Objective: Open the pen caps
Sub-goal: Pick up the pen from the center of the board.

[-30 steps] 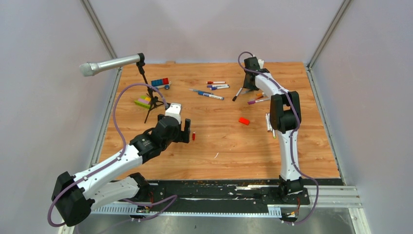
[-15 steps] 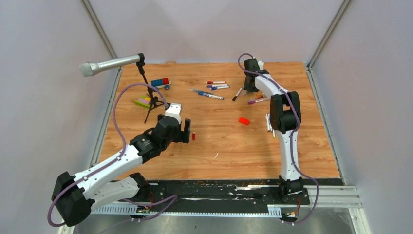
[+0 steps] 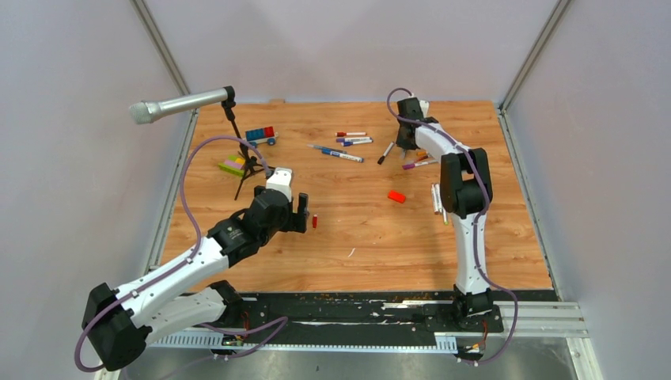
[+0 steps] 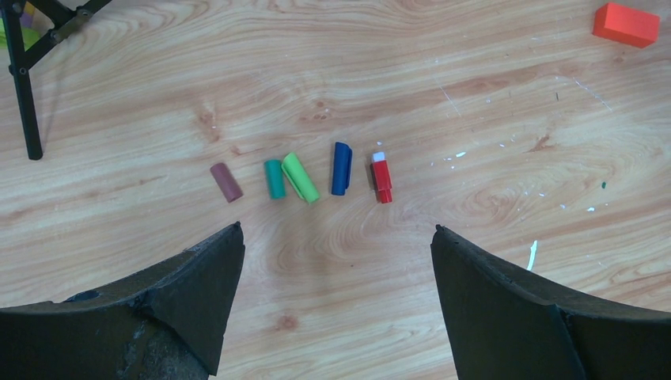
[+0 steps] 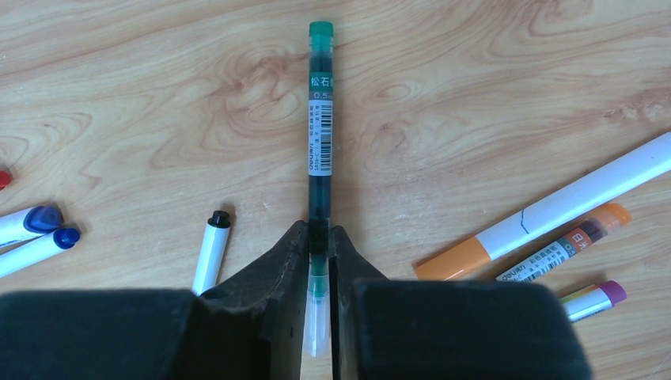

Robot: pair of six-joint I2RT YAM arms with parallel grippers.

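Tabletop; right arm outstretched onto pen

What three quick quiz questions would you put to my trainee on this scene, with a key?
1. True or false: the left fingers are shut on a cap.
2. How many loose caps lie in a row ahead of them?
3. The right fingers grip: A the green pen, B a cap, C nothing.
Key: 1 false; 2 five; 3 A.
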